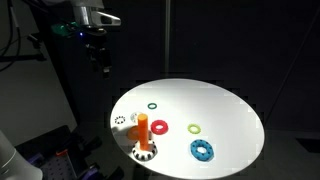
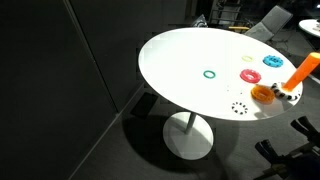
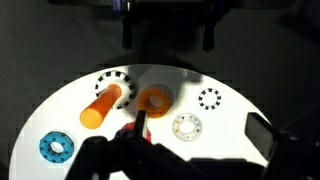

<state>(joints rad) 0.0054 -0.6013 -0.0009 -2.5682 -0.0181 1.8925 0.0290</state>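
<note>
My gripper (image 1: 102,62) hangs high above the far left edge of a round white table (image 1: 230,110), open and empty. In the wrist view its two dark fingers (image 3: 168,35) stand wide apart over the table (image 3: 60,105). Nearest below them are an orange peg (image 3: 100,108) standing upright in a black-and-white base, an orange ring (image 3: 155,99), a black dotted ring (image 3: 209,97) and a clear ring (image 3: 187,127). The orange peg (image 1: 143,130) also shows in both exterior views (image 2: 298,72).
On the table lie a green ring (image 1: 152,104), a red ring (image 1: 160,128), a small green ring (image 1: 195,128) and a blue ring (image 1: 203,151). The surroundings are dark. The table stands on one pedestal foot (image 2: 190,135).
</note>
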